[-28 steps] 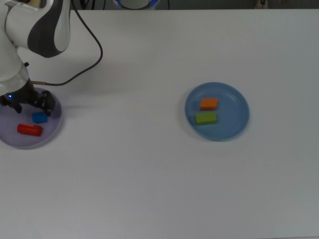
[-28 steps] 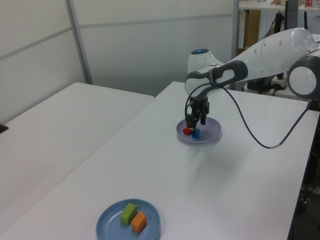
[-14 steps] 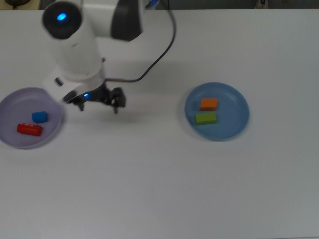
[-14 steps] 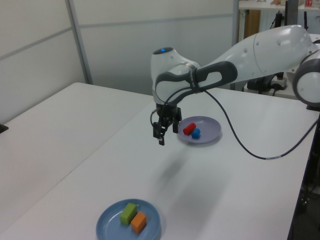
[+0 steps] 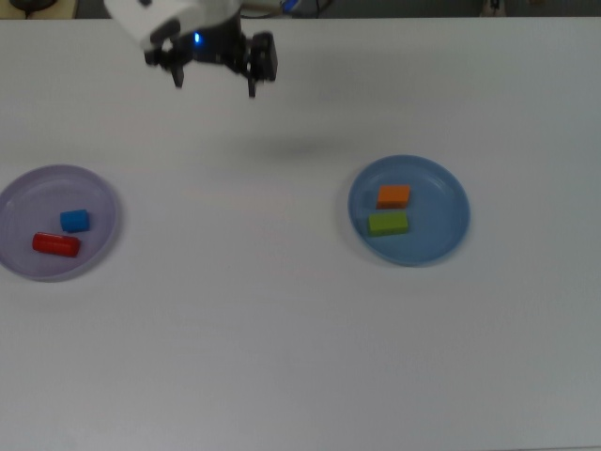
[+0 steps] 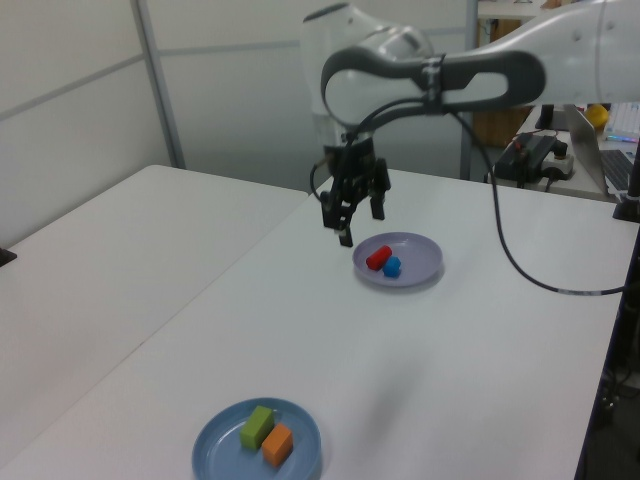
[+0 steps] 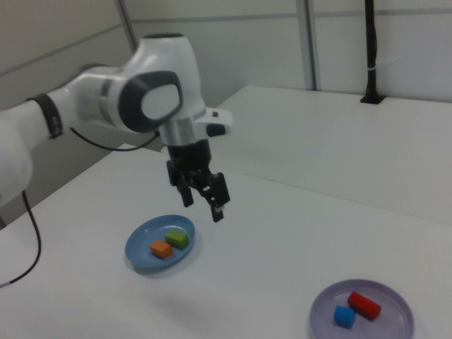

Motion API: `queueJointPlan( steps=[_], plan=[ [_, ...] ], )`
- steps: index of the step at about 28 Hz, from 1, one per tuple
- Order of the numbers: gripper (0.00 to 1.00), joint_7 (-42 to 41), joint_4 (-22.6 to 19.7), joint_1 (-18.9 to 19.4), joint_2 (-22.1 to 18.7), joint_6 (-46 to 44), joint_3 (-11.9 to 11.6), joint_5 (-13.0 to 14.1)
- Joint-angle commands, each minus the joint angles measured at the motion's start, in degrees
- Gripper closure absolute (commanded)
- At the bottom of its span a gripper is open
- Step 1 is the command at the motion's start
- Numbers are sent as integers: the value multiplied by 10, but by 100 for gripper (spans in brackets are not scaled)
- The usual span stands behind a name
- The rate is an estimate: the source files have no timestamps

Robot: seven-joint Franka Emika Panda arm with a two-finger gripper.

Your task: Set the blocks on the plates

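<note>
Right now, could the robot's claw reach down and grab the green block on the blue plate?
Probably yes. The gripper is open, empty and raised above the table, and the green block lies uncovered on the blue plate. Only the orange block sits close beside it.

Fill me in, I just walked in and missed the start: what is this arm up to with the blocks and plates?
It is sorting blocks onto plates, and that looks finished. The red block and blue block lie on the lavender plate; the orange block and green block lie on the blue plate. No block is left on the white table. The gripper is open, holds nothing, and hangs in the air above the table, between the two plates.
</note>
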Motion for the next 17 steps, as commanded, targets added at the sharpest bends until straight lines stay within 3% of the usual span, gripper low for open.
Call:
queueJointPlan(
  steps=[1,6,13,17],
  plan=[
    [0,16,-3,11,-51,-48,-6,2],
    [0,-25,-5,9,-86,-91,-12,10],
    [0,-10,-6,0,-73,-91,-29,61],
    [0,-18,-5,0,-73,-87,-28,57]
  ],
)
